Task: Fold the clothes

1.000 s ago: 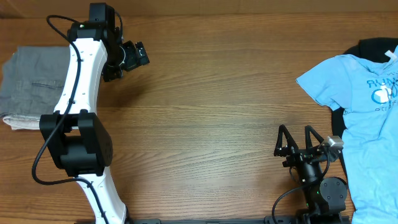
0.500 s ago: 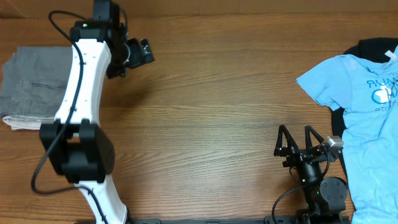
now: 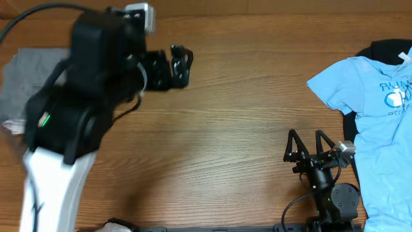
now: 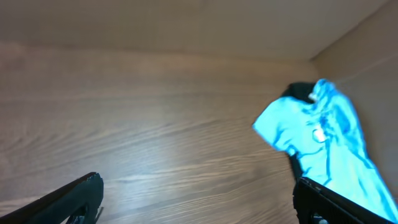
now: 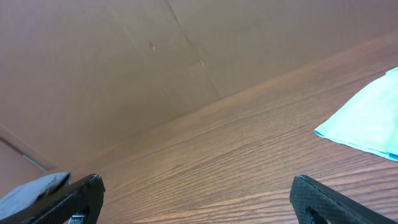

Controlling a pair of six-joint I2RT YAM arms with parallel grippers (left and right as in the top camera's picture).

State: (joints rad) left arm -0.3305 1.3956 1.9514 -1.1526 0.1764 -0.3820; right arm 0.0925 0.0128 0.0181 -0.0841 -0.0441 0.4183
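Note:
The grey shorts (image 3: 29, 80) lie folded at the table's far left, mostly hidden behind my raised, blurred left arm; a corner of the shorts (image 5: 30, 189) shows low left in the right wrist view. My left gripper (image 3: 184, 66) hangs open and empty above bare wood at the back, right of the shorts. In its own view the left gripper (image 4: 199, 205) has jaws set wide with only table between them. My right gripper (image 3: 306, 134) rests open and empty near the front right; its own view shows the right gripper (image 5: 205, 202) over bare wood.
A light blue T-shirt (image 3: 373, 122) is spread at the right edge over a black garment (image 3: 389, 50); the T-shirt (image 4: 323, 134) shows in the left wrist view too. A beige edge (image 3: 10, 124) peeks out under the shorts. A cardboard wall (image 5: 155, 56) backs the table.
My left arm has risen toward the camera and swung right, carrying its open gripper away from the shorts. The right arm has not moved.

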